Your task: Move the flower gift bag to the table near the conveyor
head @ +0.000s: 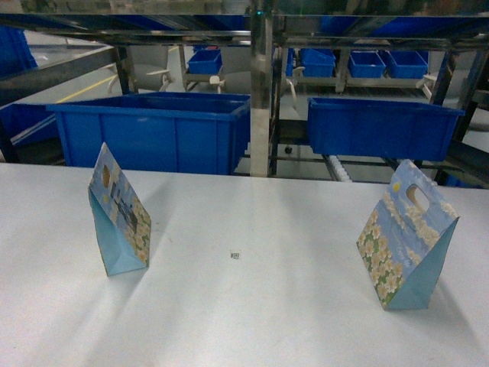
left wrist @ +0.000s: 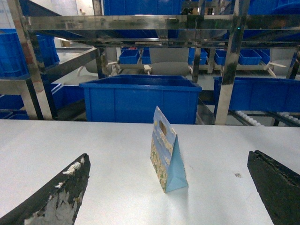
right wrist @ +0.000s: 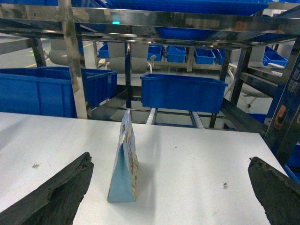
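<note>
Head view showed two gift bags standing upright on the white table point(head: 244, 306), well apart from each other: a flower gift bag point(head: 405, 237) with white blossoms and a cut-out handle stood toward the right end of the table, and a second gift bag point(head: 118, 218) with a darker printed panel stood toward the left end. Behind the table's far edge rose the conveyor point(head: 263, 92), its shiny steel posts and rails carrying a large blue bin point(head: 153, 130) behind the second bag and a shallower blue bin point(head: 382, 126) behind the flower bag, with white rollers point(head: 340, 170) showing just under the shallower bin. A small dark speck point(head: 235, 255) lay on the table between the two bags. No arm appeared in that view. From the left wrist, the left gripper point(left wrist: 171, 197) was spread wide, its worn black fingers point(left wrist: 56, 197) at the frame's lower corners, holding nothing, with the second bag standing apart beyond the gap. From the right wrist, the right gripper point(right wrist: 171, 197) was likewise released, empty, with the flower bag seen edge-on beyond its fingers point(right wrist: 56, 194), not touching them.
</note>
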